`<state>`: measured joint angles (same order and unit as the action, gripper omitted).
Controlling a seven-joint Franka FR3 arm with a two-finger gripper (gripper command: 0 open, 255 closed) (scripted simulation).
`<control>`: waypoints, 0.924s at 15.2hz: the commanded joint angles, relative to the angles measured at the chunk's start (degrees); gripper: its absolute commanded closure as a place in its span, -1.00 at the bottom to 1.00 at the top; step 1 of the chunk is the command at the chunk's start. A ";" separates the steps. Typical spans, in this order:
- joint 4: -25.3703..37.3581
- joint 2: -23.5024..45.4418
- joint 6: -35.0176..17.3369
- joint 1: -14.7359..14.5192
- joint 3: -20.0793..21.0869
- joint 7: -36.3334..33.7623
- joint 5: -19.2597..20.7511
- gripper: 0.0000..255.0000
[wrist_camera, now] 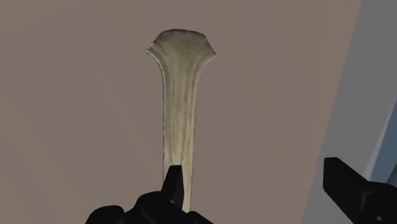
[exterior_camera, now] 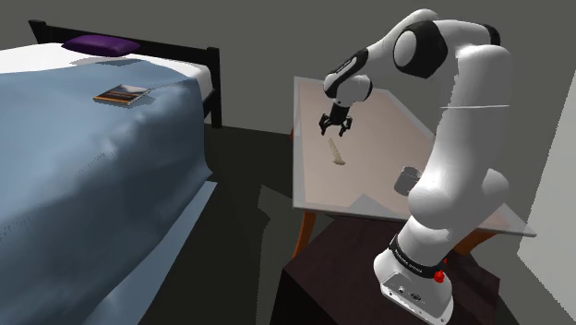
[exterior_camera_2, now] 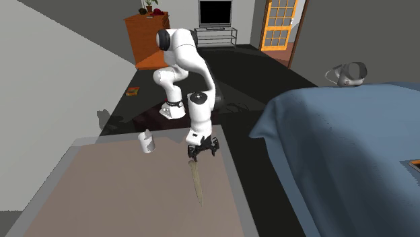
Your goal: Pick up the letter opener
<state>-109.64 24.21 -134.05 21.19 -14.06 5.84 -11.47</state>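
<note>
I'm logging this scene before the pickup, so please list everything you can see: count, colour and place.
letter opener: 1, pale tan, flat on the table
table: 1, pinkish-beige top, in front of the stand
cup: 1, whitish grey, on the table near the stand
bed: 1, blue cover, dark frame, beside the table
pillow: 1, purple, at the bed's head
book: 1, dark, lying on the bed
cabinet: 1, orange, behind the robot
television: 1, black screen, beside the cabinet
door: 1, orange, far wall
stand: 1, dark, under the arm
arm: 1, white, dark joints, reaching over the table
gripper: 1, black, open, over the opener's narrow end
</note>
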 commanded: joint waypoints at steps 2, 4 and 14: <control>3.99 5.32 -0.41 2.24 -0.24 0.19 -1.89 -1.00; 7.01 8.91 -0.38 3.79 -0.32 0.17 -3.03 -1.00; 10.37 16.32 -3.86 5.99 0.74 0.95 -5.23 -1.00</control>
<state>-99.40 40.03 -137.50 27.09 -13.46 6.69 -16.55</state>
